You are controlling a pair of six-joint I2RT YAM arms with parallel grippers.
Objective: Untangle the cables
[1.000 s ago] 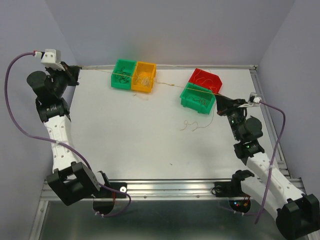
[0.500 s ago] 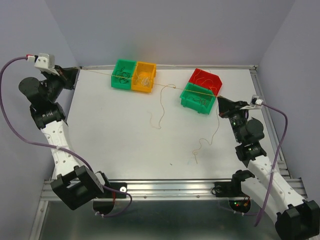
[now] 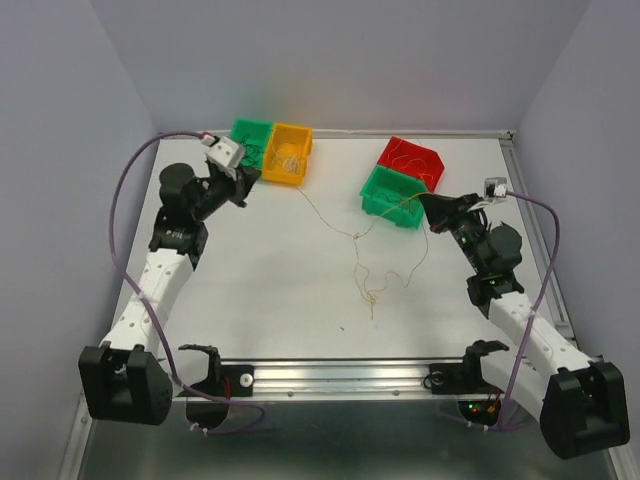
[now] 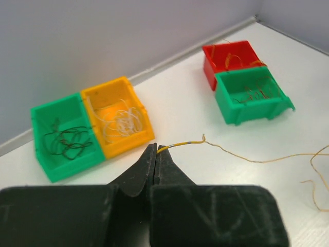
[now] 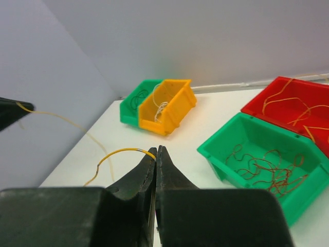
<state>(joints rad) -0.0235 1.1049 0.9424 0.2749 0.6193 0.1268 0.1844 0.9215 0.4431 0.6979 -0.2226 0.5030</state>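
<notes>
Over the middle of the table (image 3: 250, 290), the thin cables (image 3: 362, 268) droop in a loose line from left to right between the two arms. The curly tangled part is nearer the right arm. The left gripper (image 4: 156, 149) is pinched tight on one yellow end and the right gripper (image 5: 156, 150) on another, so the tangle lies out past both tips.

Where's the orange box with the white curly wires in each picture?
Top external: orange box at the table's far edge, left of the middle.
Left wrist: left of centre.
Right wrist: near the middle.
Shared landmark: the green box touching its side.
</notes>
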